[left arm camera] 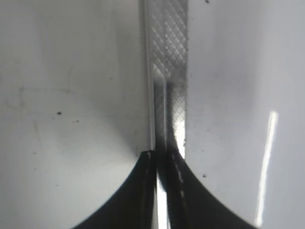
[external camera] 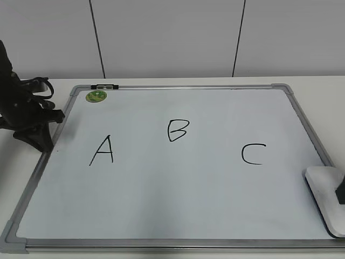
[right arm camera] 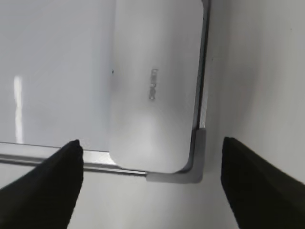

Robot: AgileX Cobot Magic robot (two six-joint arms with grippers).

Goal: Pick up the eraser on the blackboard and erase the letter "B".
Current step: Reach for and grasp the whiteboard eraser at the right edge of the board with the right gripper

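Two hands over the white table [external camera: 323, 86]: right hand [right arm camera: 150, 186] wide open, empty, above the eraser [right arm camera: 155, 86]; left hand [left arm camera: 162, 164] closed, empty.

eraser [external camera: 325, 198] cut by right edge

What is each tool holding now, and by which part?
Nothing is held. The right tool is open, its fingers apart on both sides of the eraser without touching it. The left tool is shut and empty over the blackboard frame.
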